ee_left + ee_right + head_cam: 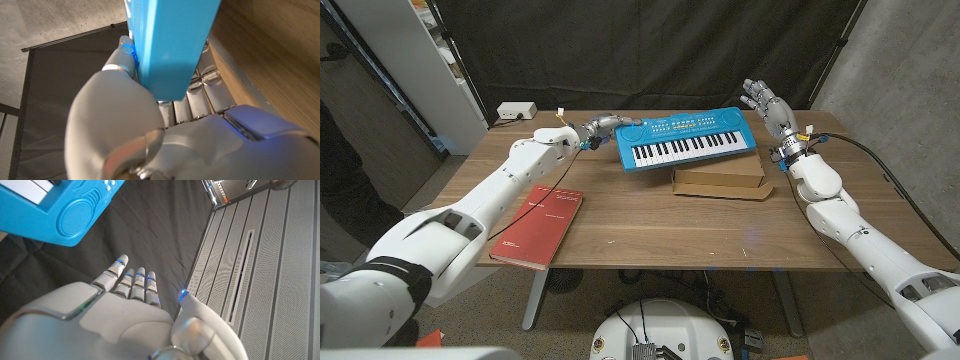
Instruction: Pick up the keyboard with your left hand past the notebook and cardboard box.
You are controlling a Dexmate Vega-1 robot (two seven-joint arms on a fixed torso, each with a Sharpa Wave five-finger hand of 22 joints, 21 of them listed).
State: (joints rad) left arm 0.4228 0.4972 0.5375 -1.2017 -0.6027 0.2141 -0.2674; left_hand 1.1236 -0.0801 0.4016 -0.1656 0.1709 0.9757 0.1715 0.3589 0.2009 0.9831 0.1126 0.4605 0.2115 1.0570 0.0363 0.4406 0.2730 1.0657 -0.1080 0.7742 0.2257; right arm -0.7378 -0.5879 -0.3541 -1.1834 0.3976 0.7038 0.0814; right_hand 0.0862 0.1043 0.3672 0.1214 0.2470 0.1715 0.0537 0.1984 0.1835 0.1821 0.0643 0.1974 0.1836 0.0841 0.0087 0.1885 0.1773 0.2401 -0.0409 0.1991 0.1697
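Observation:
The blue toy keyboard (685, 139) hangs tilted above the table, its left end gripped by my left hand (601, 128). In the left wrist view my left hand (125, 115) wraps that blue end (170, 45) between thumb and fingers. Under the keyboard's right part lies the flat cardboard box (722, 181). The red notebook (539, 224) lies near the table's front left, beneath my left forearm. My right hand (770, 108) is raised over the table's far right corner, fingers spread and holding nothing. The right wrist view shows that hand (130, 310) open, with the keyboard's speaker end (65, 210) close by.
The wooden table (650, 230) is bare between the notebook and the box. A white power strip (516, 111) sits on the far left corner. A black curtain hangs behind the table, and white shelving stands at the left.

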